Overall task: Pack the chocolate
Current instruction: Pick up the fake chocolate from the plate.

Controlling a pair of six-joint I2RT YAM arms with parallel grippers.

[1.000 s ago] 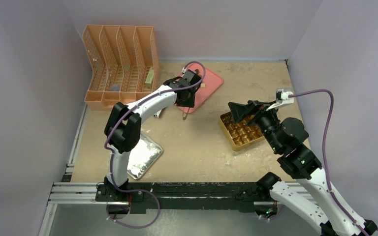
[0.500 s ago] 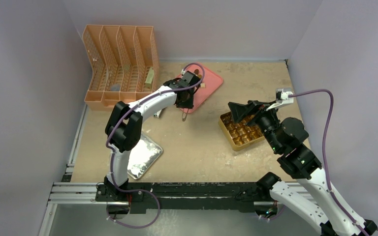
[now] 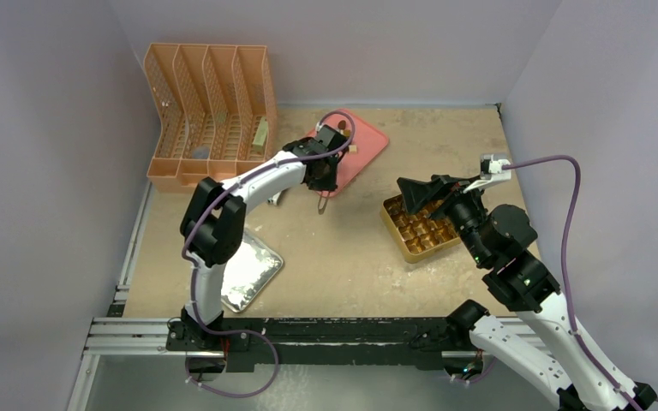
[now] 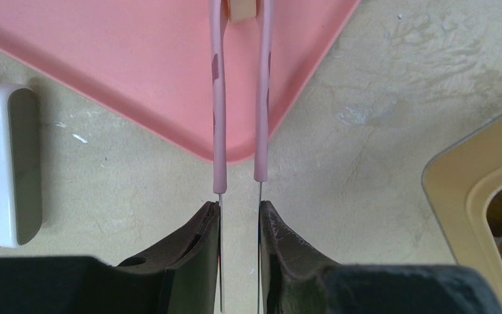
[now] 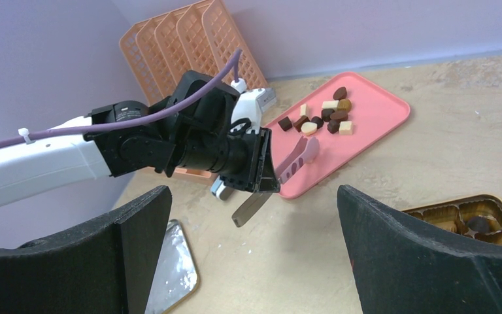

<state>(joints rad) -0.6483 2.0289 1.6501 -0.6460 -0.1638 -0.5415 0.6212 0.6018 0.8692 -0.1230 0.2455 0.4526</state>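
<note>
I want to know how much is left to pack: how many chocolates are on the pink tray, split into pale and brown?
Pale cream pieces: 4
Brown pieces, dark to reddish: about 8 (they are bunched together, so the count is not exact)
Total on the pink tray: about 12

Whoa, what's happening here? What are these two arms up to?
They're packing chocolates. The left claw grips pink tongs, whose tips reach over the pink tray; a pale piece appears to sit between them. The other chocolates lie clustered on that tray. The right claw hangs open above the gold box, holding nothing.
</note>
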